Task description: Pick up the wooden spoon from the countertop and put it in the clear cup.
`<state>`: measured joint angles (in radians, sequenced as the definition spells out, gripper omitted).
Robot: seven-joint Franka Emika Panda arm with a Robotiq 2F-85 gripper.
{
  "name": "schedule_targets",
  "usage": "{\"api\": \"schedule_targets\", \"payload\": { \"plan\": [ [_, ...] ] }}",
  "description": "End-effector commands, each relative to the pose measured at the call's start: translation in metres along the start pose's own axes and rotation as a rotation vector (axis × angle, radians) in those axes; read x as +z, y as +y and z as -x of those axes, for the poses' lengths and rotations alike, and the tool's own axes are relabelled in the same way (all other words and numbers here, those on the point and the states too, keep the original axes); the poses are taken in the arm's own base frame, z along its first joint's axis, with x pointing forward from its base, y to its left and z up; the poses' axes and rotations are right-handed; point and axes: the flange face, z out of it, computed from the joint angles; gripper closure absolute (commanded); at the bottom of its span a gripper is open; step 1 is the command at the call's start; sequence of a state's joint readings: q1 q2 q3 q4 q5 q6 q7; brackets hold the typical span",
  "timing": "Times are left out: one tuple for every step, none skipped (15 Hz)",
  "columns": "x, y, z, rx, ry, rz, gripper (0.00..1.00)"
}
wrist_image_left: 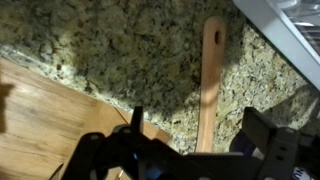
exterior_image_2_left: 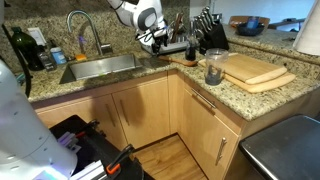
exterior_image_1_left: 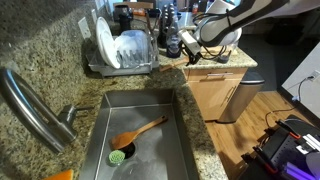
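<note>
Above the countertop (wrist_image_left: 120,50), in the wrist view, the pincer (wrist_image_left: 195,130) is seen spread wide with nothing grasped. Its dark fingers are set at about 7 and 5 o'clock in the picture. Between them the wooden spoon (wrist_image_left: 210,70) is laid flat on the granite, running from 6 o'clock up toward 12. The floor (wrist_image_left: 40,125) is shown at 8 o'clock.

The task is judged to be at its start. The spoon is not yet gripped or lifted, and the carry and the drop into the clear cup (exterior_image_2_left: 213,68) are left to do. In an exterior view the cup is seen standing on the counter at 4 o'clock from the pincer, just beside a cutting board.

The spoon's lower end is hidden behind the pincer, so the bowl cannot be located. A white edge (wrist_image_left: 285,25) at 2 o'clock belongs to the dish rack. In both exterior views the spoon can be made out on the counter.
</note>
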<state>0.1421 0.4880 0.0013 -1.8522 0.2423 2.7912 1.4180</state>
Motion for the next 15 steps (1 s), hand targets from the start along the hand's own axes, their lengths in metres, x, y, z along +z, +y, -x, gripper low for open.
{"api": "schedule_targets", "payload": {
  "plan": [
    [0.008, 0.001, 0.004, -0.008, 0.016, 0.005, 0.0],
    [0.015, 0.001, 0.008, -0.009, 0.032, 0.011, 0.0],
    [0.018, 0.001, 0.011, -0.012, 0.039, 0.012, 0.0],
    [0.006, 0.002, 0.01, -0.059, 0.067, 0.023, 0.0],
    [-0.003, -0.001, 0.008, -0.089, 0.069, 0.054, 0.0],
    [-0.01, -0.005, 0.005, -0.091, 0.083, 0.086, 0.0],
    [-0.017, -0.011, -0.001, -0.095, 0.104, 0.129, 0.0],
    [-0.028, -0.02, -0.009, -0.084, 0.136, 0.159, 0.0],
    [-0.034, -0.022, -0.016, -0.079, 0.136, 0.213, 0.0],
    [-0.045, -0.029, -0.024, -0.065, 0.141, 0.251, 0.0],
    [-0.053, -0.035, -0.031, -0.046, 0.134, 0.292, 0.0],
    [-0.039, -0.026, -0.021, -0.069, 0.127, 0.236, 0.0],
    [-0.048, -0.031, -0.026, -0.058, 0.127, 0.261, 0.0],
    [-0.054, -0.035, -0.029, -0.051, 0.128, 0.269, 0.0],
    [-0.056, -0.037, -0.031, -0.048, 0.129, 0.27, 0.0]
  ]
}}
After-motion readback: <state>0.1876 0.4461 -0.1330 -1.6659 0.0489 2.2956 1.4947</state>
